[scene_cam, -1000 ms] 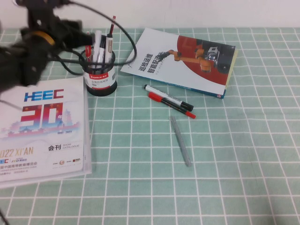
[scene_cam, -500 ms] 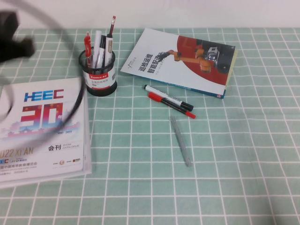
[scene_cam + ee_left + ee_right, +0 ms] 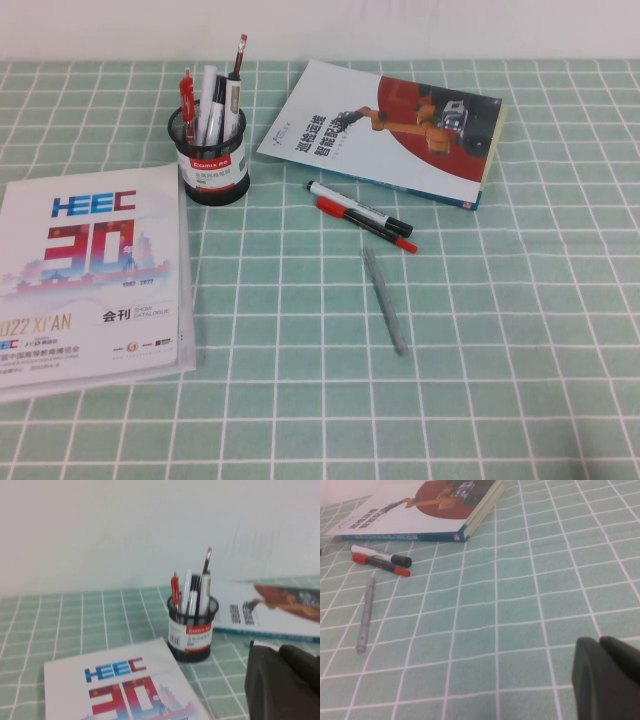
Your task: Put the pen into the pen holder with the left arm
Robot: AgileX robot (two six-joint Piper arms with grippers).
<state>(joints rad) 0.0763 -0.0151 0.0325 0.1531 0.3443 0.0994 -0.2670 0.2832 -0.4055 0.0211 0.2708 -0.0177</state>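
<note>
The pen holder (image 3: 211, 163), a black mesh cup with a white label and red stripe, stands at the back left of the table. The red pen (image 3: 186, 95) stands upright inside it among several other pens. Both also show in the left wrist view: the pen holder (image 3: 192, 630) and the red pen (image 3: 174, 589). My left gripper (image 3: 277, 650) is shut and empty, pulled back well away from the holder and out of the high view. My right gripper (image 3: 599, 641) is shut and empty, low over bare tablecloth, also out of the high view.
A HEEC catalogue (image 3: 90, 270) lies at the front left. A robot book (image 3: 390, 130) lies at the back. Two markers (image 3: 362, 216) and a grey stick pen (image 3: 385, 300) lie mid-table. The green checked cloth covers the table.
My left arm has pulled back from above the pen holder and left the high view to the left. The red pen stays standing in the holder.
</note>
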